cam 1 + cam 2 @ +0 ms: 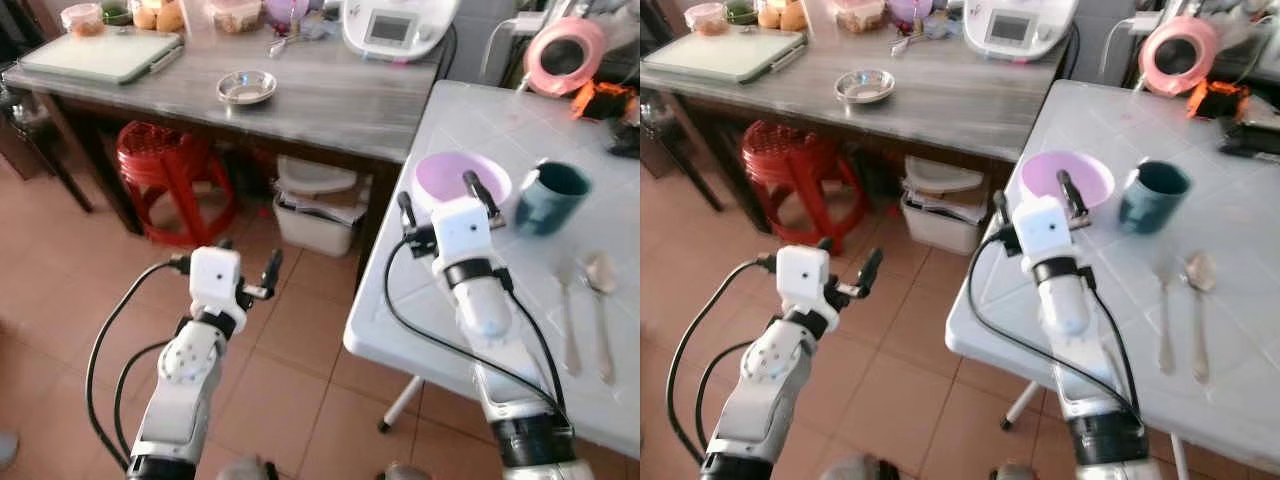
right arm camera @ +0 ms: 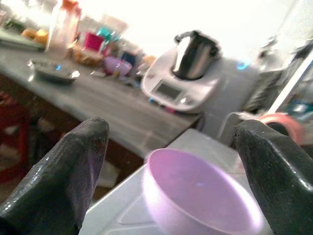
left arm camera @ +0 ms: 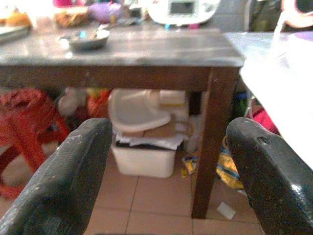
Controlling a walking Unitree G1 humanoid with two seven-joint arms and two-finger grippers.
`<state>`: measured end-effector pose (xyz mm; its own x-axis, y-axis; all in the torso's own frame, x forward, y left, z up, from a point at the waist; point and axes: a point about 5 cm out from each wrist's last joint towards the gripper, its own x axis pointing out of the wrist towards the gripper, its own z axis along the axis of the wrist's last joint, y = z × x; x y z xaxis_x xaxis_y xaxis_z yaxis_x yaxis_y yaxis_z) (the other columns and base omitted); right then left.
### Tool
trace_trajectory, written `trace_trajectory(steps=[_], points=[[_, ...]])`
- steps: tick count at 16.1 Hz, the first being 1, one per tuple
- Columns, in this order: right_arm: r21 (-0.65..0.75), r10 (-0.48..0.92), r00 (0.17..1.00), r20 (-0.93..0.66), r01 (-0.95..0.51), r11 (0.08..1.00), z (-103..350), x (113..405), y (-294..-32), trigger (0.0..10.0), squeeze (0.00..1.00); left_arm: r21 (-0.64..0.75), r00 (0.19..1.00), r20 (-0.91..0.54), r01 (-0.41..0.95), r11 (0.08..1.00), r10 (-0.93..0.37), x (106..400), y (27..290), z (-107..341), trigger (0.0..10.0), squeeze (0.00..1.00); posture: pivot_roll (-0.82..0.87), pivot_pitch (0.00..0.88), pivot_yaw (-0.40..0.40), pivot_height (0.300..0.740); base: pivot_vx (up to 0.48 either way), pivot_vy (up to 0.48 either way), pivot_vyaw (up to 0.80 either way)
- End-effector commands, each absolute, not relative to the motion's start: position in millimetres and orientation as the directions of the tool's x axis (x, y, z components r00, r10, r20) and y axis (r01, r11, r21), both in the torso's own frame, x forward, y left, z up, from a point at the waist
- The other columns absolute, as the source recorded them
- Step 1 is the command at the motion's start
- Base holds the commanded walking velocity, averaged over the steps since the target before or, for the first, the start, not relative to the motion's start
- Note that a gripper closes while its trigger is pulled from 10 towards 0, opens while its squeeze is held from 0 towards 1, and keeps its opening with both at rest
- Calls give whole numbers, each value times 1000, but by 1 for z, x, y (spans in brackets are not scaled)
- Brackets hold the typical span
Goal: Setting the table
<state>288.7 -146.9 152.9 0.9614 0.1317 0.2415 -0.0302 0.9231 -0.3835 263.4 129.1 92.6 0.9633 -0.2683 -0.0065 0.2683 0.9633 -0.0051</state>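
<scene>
On the white table, the right gripper hangs spread wide just short of the pink bowl. A green mug, fork and spoon lie to the right. The left gripper waits wide open over the floor. The bowl's near edge is hidden.

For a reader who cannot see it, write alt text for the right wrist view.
Two open black end effector fingers frame a pale purple bowl on the corner of a white table. Behind it stands a white kitchen machine on a grey wooden table crowded with containers.
</scene>
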Motion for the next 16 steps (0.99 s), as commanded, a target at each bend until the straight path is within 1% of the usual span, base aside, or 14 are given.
trace_trajectory(steps=[1,5,11,16], points=[[-396,130,961,246,-23,918,153,283,-148,10000,0,-4,959,-3,283,959,-283,265,126,94,10000,0,-56,0,34,740,0,0,-800],[-376,113,971,209,-27,926,143,268,-149,10000,0,-7,959,-4,283,959,-283,266,125,93,10000,0,-65,0,34,740,0,0,-800],[-377,173,958,230,-76,923,147,268,-141,10000,0,-5,959,5,283,959,-283,268,125,95,10000,0,-63,0,35,740,0,0,0],[-375,180,959,220,-88,923,145,266,-139,10000,0,-7,957,7,290,957,-290,268,125,95,10000,0,-64,0,35,740,266,0,0]])
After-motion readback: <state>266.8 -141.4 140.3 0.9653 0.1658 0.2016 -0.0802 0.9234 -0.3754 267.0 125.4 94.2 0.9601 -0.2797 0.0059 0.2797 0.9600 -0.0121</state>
